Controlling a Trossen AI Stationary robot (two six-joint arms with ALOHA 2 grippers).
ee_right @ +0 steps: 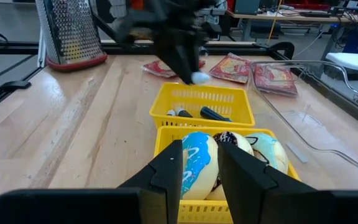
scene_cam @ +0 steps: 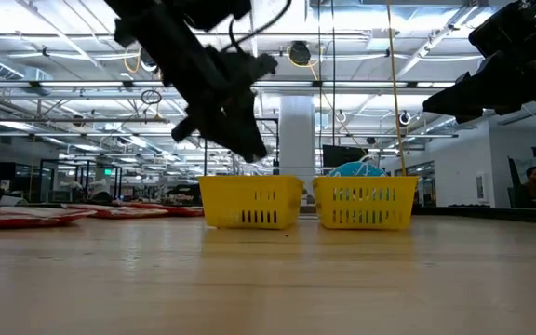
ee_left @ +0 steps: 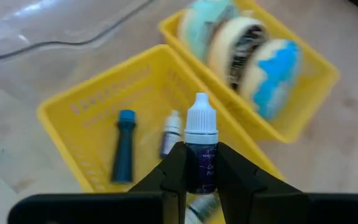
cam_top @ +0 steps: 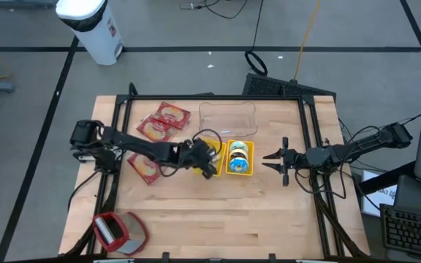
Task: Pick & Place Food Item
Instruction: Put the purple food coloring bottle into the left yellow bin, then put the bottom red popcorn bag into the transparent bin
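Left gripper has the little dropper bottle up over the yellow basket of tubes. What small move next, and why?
Probably lift the left gripper a little higher, straight up. Its fingers are shut on the dropper bottle, which hangs directly above the left yellow basket with the blue tube below. Clearing the rim before travelling sideways seems safest. The right gripper waits beside the donut basket.

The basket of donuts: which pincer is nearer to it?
Left. The left pincer, shut on a small dropper bottle, hangs over the neighbouring basket, right beside the basket of donuts. The right pincer waits farther off.
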